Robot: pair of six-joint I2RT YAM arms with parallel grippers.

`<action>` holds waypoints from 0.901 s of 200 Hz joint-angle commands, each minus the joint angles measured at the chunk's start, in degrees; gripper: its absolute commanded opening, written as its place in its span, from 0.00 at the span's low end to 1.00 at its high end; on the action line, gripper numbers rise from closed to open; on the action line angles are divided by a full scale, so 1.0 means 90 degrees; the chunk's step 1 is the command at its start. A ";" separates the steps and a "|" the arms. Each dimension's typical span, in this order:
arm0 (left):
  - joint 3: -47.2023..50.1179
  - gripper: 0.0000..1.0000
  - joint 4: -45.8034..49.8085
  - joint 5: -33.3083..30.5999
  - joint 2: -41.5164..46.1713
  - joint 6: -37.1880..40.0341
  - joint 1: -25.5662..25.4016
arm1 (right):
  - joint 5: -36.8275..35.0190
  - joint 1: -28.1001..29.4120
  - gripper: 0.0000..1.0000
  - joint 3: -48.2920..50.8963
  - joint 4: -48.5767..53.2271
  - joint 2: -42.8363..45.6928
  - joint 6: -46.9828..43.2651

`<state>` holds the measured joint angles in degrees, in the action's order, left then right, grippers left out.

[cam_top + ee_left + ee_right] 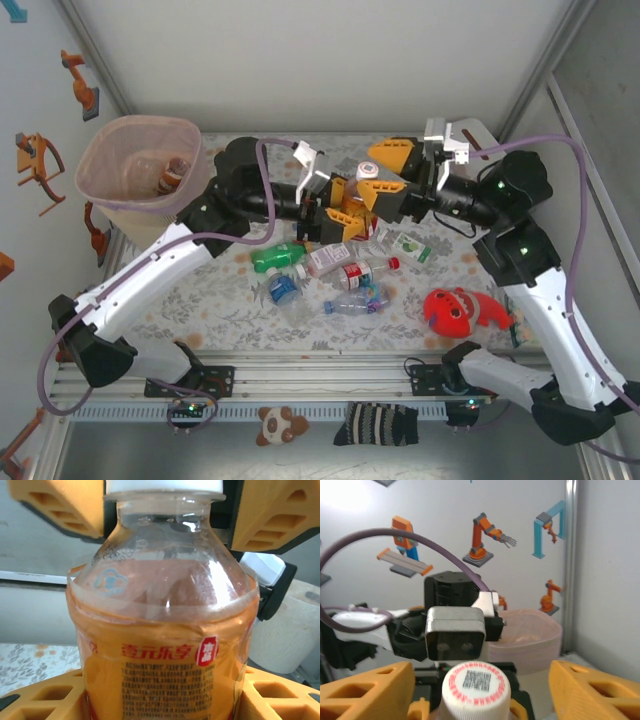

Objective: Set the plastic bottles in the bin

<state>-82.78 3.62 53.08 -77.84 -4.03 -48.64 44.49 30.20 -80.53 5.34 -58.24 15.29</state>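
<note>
Presently we see the left gripper (345, 210) closed on the body of an orange-label bottle (165, 645). Its orange fingers (45, 697) lie against the bottle's sides at the bottom of the left wrist view. The bottle is lifted above the table (230, 310), near the middle of the top view. The right gripper (480, 690) stands open around the bottle's white cap (476, 685). Its fingers (367, 692) sit at nine and three o'clock of the cap, clear of it, so we judge that it holds nothing. The bin (110, 200) stands at ten o'clock in the top view, roughly nine o'clock from the held bottle and well apart from it. We can make out one bottle (172, 175) lying inside it against the wall at three o'clock. At six o'clock from the two grippers a loose cluster of bottles lies on the patterned table, among them a green bottle (277, 258), a red-capped bottle (365, 272) and a clear bottle (350, 303). At four o'clock from that cluster rests a red toy (455, 310).
</note>
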 commanded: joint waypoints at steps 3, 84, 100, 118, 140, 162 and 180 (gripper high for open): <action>-0.0052 0.56 0.0341 -0.0481 0.0420 0.0281 0.0200 | -0.0608 0.0032 0.76 -0.0307 0.0574 0.0276 -0.0461; -0.1093 0.56 0.3648 -0.3903 0.0818 0.1052 0.1243 | -0.1800 0.0033 0.77 -0.0445 0.1456 0.0488 -0.1056; -0.1456 0.56 0.4312 -0.4387 0.0741 0.1158 0.1516 | -0.1890 0.0027 0.77 -0.0453 0.1563 0.0482 -0.1137; -0.1811 0.56 0.4902 -0.4727 0.0629 0.1168 0.1964 | -0.2002 0.0032 0.77 -0.0448 0.1610 0.0489 -0.1171; -0.2385 0.55 0.5759 -0.5047 0.0363 0.1203 0.2597 | -0.2094 0.0033 0.77 -0.0437 0.1631 0.0503 -0.1231; -0.2909 0.55 0.6457 -0.5363 0.0035 0.1338 0.3116 | -0.2131 0.0033 0.77 -0.0412 0.1644 0.0495 -0.1269; -0.3108 0.55 0.6781 -0.5618 -0.0183 0.1429 0.3524 | -0.2140 0.0033 0.77 -0.0399 0.1660 0.0480 -0.1273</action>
<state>-108.01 55.37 7.70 -77.17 6.33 -20.53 26.44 30.20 -83.15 20.38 -54.19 5.06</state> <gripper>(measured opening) 0.553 0.772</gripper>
